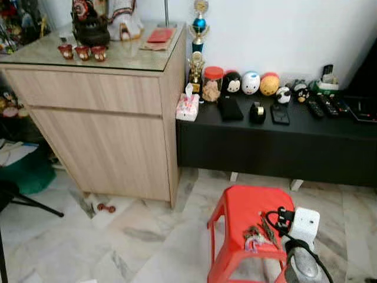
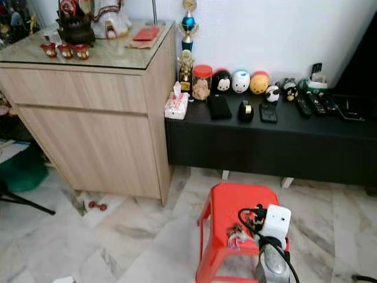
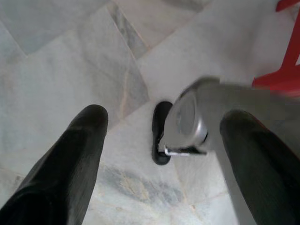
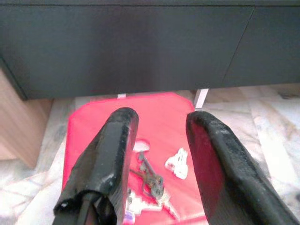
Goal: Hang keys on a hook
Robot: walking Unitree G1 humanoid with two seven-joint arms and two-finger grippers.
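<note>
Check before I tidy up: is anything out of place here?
Yes. A bunch of metal keys lies loose on the red plastic stool rather than on a hook, and a small red object sits on the marble floor beside the wooden cabinet.

The left end effector [image 3: 161,154], fingers [image 3: 70,164] apart, hangs over marble floor [image 3: 56,61] near a silver arm [image 3: 206,117].

Likely a home living room; wooden cabinet [image 1: 106,112], low black console [image 1: 277,141], marble floor [image 1: 147,236]
</note>
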